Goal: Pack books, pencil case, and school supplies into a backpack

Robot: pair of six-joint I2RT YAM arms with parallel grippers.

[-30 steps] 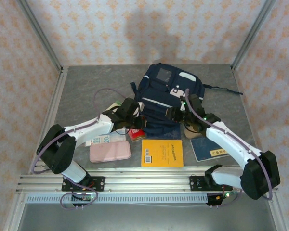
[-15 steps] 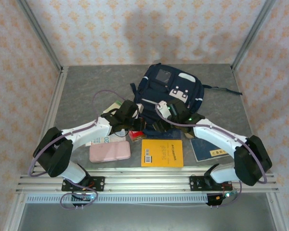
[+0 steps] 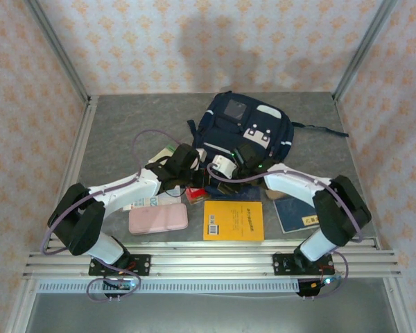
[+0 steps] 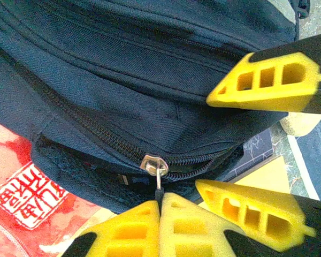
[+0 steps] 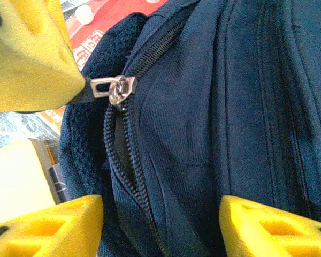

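1. The backpack [image 3: 244, 132] lies mid-frame, and the closed left hand [image 4: 159, 202] pinches its zipper pull [image 4: 158, 174].
2. The right hand [image 5: 159, 214] has its jaws spread over the fabric beside that zipper.
3. A red packet [image 4: 21, 195] at lower left bears a white stamp of Chinese characters. The one orange-yellow book [image 3: 233, 220] carries a barcode, and the one navy book [image 3: 301, 214] has a yellow label too small to read.
4. One pink pencil case [image 3: 158, 218] lies lower left on the grey counter [image 3: 125, 125], inside floral-papered walls [image 3: 194, 41].

Navy backpack [image 3: 222, 132] amid warm colours
White-grey patches on its front; orange-yellow book [image 3: 234, 220], pale pink pencil case [image 3: 158, 218], red packet [image 4: 21, 230] with a white label, silver zip pull [image 4: 152, 165], mottled grey table [image 3: 125, 125], pale pink walls [image 3: 194, 41] with orange flower print
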